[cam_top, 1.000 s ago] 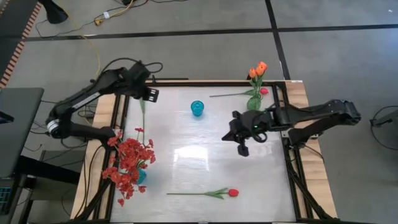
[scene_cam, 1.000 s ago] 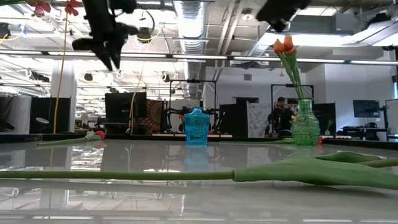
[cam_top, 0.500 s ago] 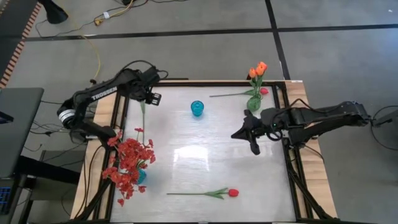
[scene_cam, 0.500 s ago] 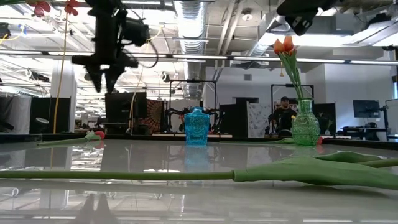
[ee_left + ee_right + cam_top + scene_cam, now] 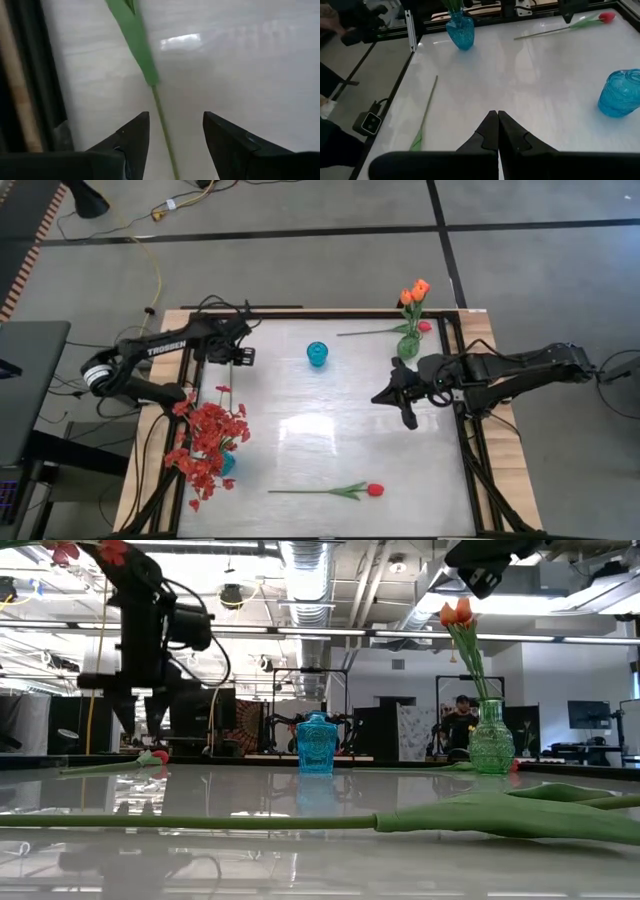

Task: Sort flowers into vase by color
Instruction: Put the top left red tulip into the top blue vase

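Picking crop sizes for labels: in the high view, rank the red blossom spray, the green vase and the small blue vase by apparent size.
1. Red blossom spray, by far largest.
2. Green vase and small blue vase: too alike to rank.

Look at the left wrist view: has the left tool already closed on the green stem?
No: the left tool is open, its fingers standing apart on either side of the green stem on the table.

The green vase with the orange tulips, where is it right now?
In the high view the green vase stands near the table's far right corner, just beyond the right gripper, with a red-pink tulip lying beside it.
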{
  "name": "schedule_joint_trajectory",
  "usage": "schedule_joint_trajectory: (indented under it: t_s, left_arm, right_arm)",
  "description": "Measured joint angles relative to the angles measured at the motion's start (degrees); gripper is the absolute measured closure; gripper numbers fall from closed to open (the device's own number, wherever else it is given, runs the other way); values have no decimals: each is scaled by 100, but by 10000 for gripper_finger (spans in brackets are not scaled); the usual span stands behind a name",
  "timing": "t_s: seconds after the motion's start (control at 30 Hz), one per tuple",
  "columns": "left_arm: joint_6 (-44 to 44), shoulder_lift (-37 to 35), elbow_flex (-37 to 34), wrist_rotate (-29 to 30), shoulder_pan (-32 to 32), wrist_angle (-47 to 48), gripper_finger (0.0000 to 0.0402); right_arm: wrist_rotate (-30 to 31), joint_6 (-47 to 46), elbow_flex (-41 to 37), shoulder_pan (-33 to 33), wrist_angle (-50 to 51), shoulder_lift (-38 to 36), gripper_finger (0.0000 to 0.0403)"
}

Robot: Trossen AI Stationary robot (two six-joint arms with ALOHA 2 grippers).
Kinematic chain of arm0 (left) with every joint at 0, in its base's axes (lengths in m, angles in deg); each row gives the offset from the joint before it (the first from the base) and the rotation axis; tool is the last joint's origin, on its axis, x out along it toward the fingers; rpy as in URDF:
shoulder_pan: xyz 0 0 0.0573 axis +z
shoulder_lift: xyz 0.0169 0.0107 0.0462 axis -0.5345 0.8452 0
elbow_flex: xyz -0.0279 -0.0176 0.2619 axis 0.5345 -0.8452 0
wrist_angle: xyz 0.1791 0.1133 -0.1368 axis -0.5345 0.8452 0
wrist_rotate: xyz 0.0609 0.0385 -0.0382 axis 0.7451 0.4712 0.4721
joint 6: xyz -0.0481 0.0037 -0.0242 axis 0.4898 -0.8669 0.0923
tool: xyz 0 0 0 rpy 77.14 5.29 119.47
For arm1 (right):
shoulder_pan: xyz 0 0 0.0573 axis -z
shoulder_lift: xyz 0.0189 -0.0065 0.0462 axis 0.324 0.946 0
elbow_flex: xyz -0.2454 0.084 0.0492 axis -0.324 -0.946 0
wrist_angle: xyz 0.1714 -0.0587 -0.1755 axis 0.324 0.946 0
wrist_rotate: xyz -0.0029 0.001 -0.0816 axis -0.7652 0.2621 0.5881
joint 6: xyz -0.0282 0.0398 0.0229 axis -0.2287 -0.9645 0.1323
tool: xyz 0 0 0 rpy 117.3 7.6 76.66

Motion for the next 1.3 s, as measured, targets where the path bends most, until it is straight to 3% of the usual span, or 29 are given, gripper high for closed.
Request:
schedule_joint_trajectory:
  t_s: [0.53,1.17,1.3]
  left_arm:
    - [19,-12,-1339,-438,518,-1828,228]
    - [-176,-7,-1584,-176,384,-2007,228]
    - [-257,6,-1579,-58,253,-1994,245]
  right_arm:
    - [-7,-538,0,-15,1,1,378]
    - [-15,-382,4,194,58,1,378]
    - [-20,-376,4,190,53,1,378]
